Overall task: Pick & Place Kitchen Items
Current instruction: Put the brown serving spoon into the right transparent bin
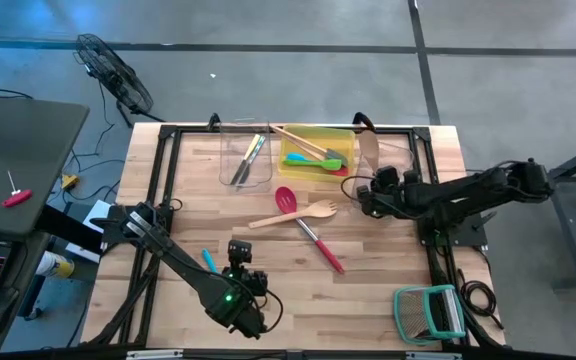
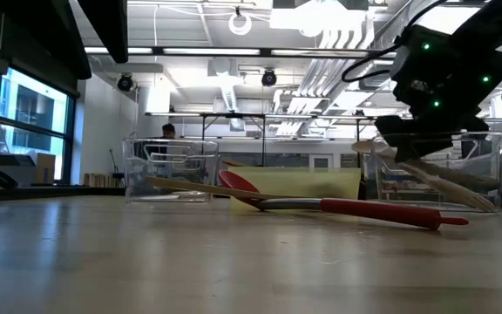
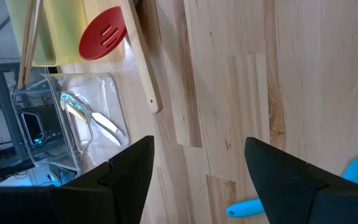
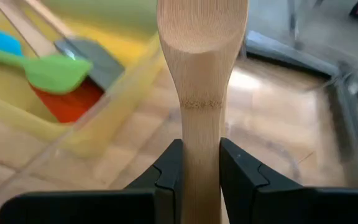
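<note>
My right gripper [image 1: 365, 188] is shut on a pale wooden spoon [image 1: 368, 152], whose broad head sticks out over the right clear bin [image 1: 408, 150]. A red slotted spoon [image 1: 286, 198] and a wooden fork [image 1: 298, 213] lie flat on the table's middle. A blue spatula [image 1: 208, 261] lies near the front. My left gripper [image 1: 238, 250] hovers open beside it, with bare table between its fingers [image 3: 129, 168]. The yellow bin [image 1: 318, 135] holds green, grey, blue and red spatulas. The left clear bin [image 1: 246, 155] holds metal cutlery. My right gripper pinches the wooden spoon's handle [image 4: 201, 134] just behind the head, between its two fingers [image 4: 169, 171]. The spoon runs along the fingers and sticks out forward past their tips. It is lifted clear of the table and slants in the low view [image 2: 443, 179].
A green-framed wire rack [image 1: 430, 312] stands at the table's front right corner. The three bins line the far edge. Bare wood lies between the left gripper and the red spoon's handle [image 1: 323, 250]. A fan [image 1: 113, 70] and a desk stand off the table's left.
</note>
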Controlling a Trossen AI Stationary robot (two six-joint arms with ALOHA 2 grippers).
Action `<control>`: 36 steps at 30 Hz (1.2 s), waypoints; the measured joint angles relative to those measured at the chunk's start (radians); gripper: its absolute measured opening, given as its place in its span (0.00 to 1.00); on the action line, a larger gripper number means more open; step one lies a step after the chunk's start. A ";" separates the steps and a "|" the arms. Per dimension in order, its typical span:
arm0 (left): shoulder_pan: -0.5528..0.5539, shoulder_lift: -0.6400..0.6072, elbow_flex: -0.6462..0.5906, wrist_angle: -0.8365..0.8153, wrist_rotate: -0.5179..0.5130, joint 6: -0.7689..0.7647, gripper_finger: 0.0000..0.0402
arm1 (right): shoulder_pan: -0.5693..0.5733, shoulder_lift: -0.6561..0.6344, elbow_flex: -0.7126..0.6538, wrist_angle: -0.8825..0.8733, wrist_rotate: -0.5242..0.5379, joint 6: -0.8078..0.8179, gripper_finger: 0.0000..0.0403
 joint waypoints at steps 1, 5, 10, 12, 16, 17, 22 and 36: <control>0.000 0.000 0.000 0.000 0.000 0.000 0.61 | -0.016 0.000 -0.001 0.001 -0.031 -0.003 0.15; 0.000 0.000 0.000 0.000 0.000 -0.006 0.61 | -0.055 -0.001 0.000 0.012 -0.072 -0.008 0.15; 0.000 0.000 0.000 0.000 0.001 -0.006 0.61 | -0.055 -0.001 0.000 0.021 -0.076 -0.008 0.33; 0.000 0.000 0.000 0.000 0.001 -0.006 0.61 | -0.054 -0.001 0.000 0.027 -0.087 -0.008 0.45; 0.005 0.000 0.000 0.000 0.000 -0.005 0.61 | -0.055 0.000 -0.002 0.042 -0.115 -0.012 0.66; 0.005 0.000 0.000 0.000 0.000 -0.006 0.61 | -0.054 0.000 -0.002 0.046 -0.116 -0.024 0.70; 0.007 0.000 0.000 0.000 -0.012 0.008 0.61 | -0.032 -0.015 -0.002 0.123 -0.111 -0.111 0.83; 0.042 -0.032 -0.002 0.001 -0.149 0.149 0.61 | 0.159 -0.265 0.095 0.219 -0.114 -0.355 0.84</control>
